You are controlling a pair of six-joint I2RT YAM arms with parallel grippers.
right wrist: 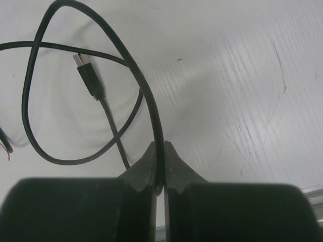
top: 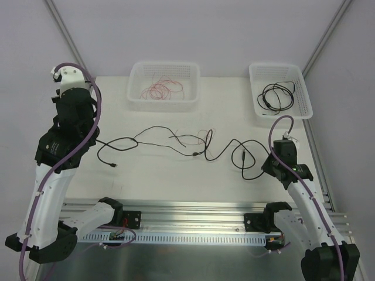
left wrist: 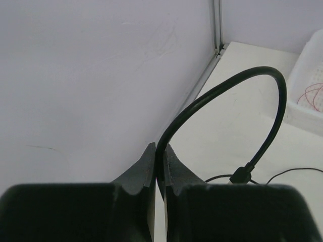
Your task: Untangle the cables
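Note:
A long black cable (top: 158,130) runs across the middle of the table, tangled with a fine red-pink wire (top: 204,138). My left gripper (left wrist: 159,147) is shut on the cable's left end. From the jaws the cable (left wrist: 275,85) arches up and drops to a small plug (left wrist: 241,175). In the top view that gripper (top: 92,141) sits at the table's left. My right gripper (right wrist: 160,144) is shut on the cable's right part (right wrist: 126,55). That part loops on the table around a USB plug (right wrist: 87,73). From above, the right gripper (top: 268,166) is low over the right side.
At the back stand two white baskets. The left one (top: 136,100) holds red wires (top: 162,89). The right one (top: 303,109) holds a coiled black cable (top: 278,95). An aluminium rail (top: 193,212) runs along the near edge between the arm bases.

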